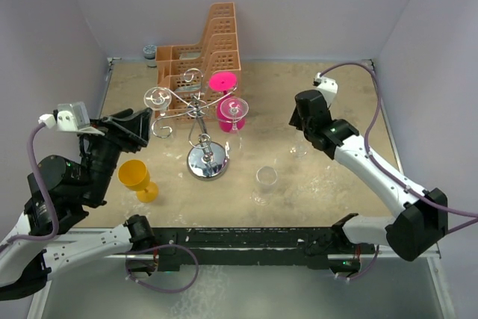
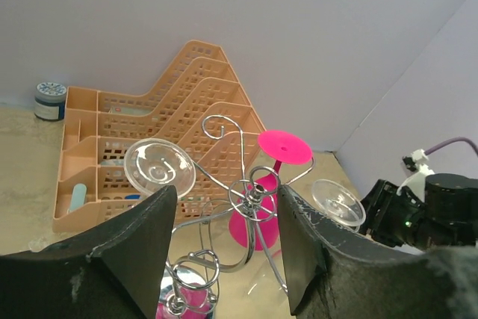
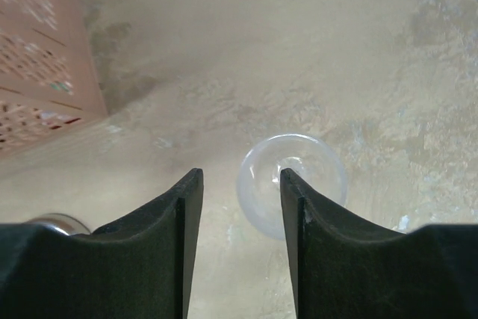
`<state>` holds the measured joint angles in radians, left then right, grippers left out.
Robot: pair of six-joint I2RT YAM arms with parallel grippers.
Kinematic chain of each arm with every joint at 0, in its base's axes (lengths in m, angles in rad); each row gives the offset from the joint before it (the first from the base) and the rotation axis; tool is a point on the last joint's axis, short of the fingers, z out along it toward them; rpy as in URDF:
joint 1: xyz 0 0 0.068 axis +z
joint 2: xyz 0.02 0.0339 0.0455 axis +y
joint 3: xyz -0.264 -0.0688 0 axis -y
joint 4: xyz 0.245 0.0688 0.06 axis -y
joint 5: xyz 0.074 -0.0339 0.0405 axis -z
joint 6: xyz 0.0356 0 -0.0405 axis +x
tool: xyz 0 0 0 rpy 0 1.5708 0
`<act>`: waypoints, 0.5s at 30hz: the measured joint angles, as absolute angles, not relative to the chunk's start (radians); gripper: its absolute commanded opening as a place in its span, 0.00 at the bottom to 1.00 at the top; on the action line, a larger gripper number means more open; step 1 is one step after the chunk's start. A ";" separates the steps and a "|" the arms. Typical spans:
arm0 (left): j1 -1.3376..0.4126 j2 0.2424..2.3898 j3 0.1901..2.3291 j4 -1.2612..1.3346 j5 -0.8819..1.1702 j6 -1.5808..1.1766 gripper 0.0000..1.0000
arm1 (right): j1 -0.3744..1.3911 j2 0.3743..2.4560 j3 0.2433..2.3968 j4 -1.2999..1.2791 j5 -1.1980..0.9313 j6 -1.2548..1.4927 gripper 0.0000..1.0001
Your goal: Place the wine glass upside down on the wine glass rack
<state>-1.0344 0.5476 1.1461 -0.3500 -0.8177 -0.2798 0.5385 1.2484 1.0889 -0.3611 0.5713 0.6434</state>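
Note:
The silver wire wine glass rack stands mid-table on its round chrome base. A clear glass and a pink glass hang upside down on its arms. A clear wine glass stands on the table right of the rack. My right gripper hovers over it, open and empty. In the right wrist view the glass lies below the right fingertip of my right gripper. My left gripper is open and empty, left of the rack. Seen from the left wrist, my left gripper frames the rack.
An orange perforated basket stands behind the rack, with a small jar beside it. A yellow glass sits at the front left. Another clear glass stands in front of the rack. Grey walls enclose the table.

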 measured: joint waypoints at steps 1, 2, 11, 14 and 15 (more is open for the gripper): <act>-1.035 0.548 1.151 -0.360 -0.818 -0.287 0.54 | 0.531 1.258 1.080 -0.362 0.561 0.643 0.42; -1.035 0.550 1.155 -0.366 -0.817 -0.295 0.54 | 0.523 1.268 1.070 -0.362 0.553 0.643 0.40; -1.035 0.577 1.178 -0.383 -0.814 -0.316 0.54 | 0.509 1.287 1.012 -0.351 0.524 0.651 0.11; -1.035 0.599 1.182 -0.382 -0.805 -0.321 0.54 | 0.509 1.279 1.009 -0.345 0.524 0.650 0.00; -1.034 0.608 1.182 -0.382 -0.798 -0.322 0.54 | 0.509 1.274 1.009 -0.342 0.523 0.651 0.00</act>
